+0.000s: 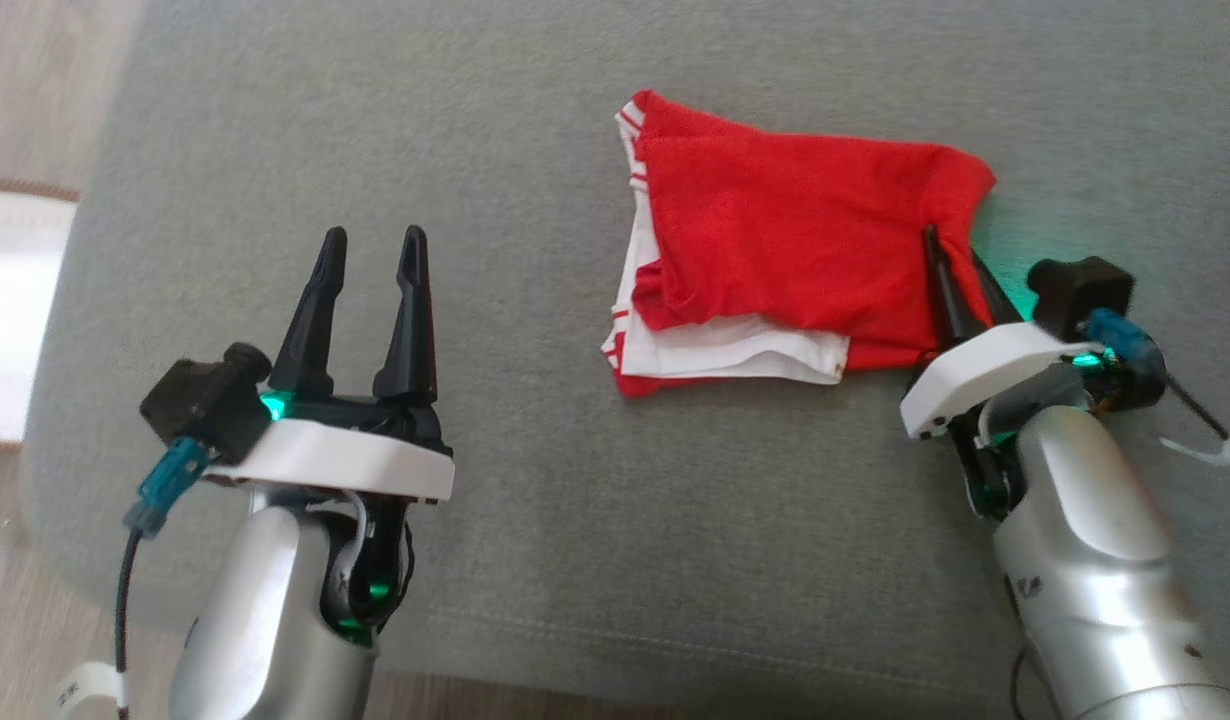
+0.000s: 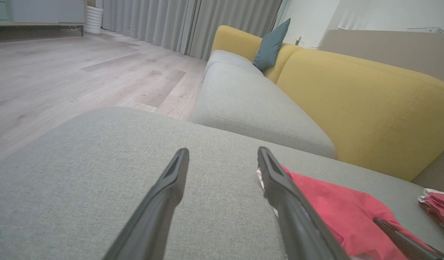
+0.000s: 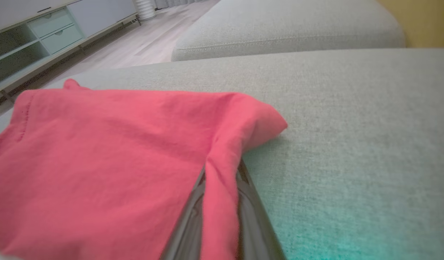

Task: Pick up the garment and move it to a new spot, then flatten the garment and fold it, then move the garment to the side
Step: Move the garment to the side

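You are looking down on a wide grey seat cushion (image 1: 535, 520) with a strip of pale wood floor (image 1: 35, 90) along its left edge. The garment (image 1: 795, 260), red with white trim and a white layer showing beneath, lies loosely folded on the cushion to the right of centre, its white-striped edge turned to the left and its red side running to the right. Your right gripper (image 1: 950, 250) sits at the garment's right end, low on the cushion, with its two dark fingers drawn together and pinching a ridge of the red cloth. From the right wrist camera you can see that ridge gathered between the fingers, the cloth draped over their tips, while the rest of the garment spreads flat away to the left. A green glow from the wrist falls on the cushion beside it. Your left gripper (image 1: 374, 240) is well apart from the garment, at the lower left over bare cushion, its fingers spread wide and holding nothing. From the left wrist camera the garment's near edge shows just behind the right-hand finger, and another small bit of red and white cloth (image 2: 436, 202) lies at the far right edge of the cushion. Beyond stand a sofa with a yellow back (image 2: 370, 104), a dark teal pillow (image 2: 270, 45) propped on it, and grey curtains (image 2: 193, 25).
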`<state>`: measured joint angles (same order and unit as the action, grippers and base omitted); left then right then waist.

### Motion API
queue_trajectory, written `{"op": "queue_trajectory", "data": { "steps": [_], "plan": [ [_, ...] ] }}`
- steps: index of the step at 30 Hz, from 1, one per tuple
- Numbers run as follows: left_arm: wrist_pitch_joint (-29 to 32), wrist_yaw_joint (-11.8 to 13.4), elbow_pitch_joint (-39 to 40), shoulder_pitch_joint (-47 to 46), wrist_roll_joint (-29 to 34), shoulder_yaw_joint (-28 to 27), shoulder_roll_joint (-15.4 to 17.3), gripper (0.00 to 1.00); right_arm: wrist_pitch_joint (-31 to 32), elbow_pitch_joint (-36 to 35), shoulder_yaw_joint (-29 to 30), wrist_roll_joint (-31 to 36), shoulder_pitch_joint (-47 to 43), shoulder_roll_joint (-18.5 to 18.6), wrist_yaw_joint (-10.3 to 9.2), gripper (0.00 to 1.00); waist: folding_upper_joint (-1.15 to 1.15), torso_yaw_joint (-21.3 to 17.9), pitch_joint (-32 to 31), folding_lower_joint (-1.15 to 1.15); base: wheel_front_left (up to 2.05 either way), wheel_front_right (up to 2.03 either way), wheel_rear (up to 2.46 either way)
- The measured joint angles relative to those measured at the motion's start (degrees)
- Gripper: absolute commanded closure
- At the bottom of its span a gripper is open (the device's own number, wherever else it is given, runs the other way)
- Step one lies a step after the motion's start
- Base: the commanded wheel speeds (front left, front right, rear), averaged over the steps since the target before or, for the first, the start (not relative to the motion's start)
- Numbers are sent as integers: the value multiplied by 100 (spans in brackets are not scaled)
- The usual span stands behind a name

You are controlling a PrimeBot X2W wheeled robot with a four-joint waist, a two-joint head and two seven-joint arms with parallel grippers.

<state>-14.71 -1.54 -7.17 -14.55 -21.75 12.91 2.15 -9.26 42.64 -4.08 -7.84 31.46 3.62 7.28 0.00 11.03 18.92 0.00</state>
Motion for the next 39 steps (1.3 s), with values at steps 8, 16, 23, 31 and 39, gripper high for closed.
{"op": "queue_trajectory", "data": {
  "steps": [8,16,23,31,39],
  "plan": [
    [0,1,-52,26,98,-54,2,0,-219,-123,-337,918,92,109,0,100,0,-556,-267,0,0,0,0],
    [-1,-8,-4,14,158,-47,2,0,-22,-604,-535,1054,542,906,0,100,0,-1212,-321,0,0,0,0],
    [0,-156,5,-252,360,-75,2,0,323,-901,-501,985,929,1752,0,100,0,-1703,73,0,0,0,0],
    [-1,-309,-32,-658,512,-270,1,0,635,-1126,485,1149,1029,2053,0,100,0,-2028,682,1,0,0,0],
    [-1,-412,-86,-721,623,-301,0,0,962,-1478,1176,1496,875,1666,0,100,0,-2276,993,1,0,0,0]
  ]
}}
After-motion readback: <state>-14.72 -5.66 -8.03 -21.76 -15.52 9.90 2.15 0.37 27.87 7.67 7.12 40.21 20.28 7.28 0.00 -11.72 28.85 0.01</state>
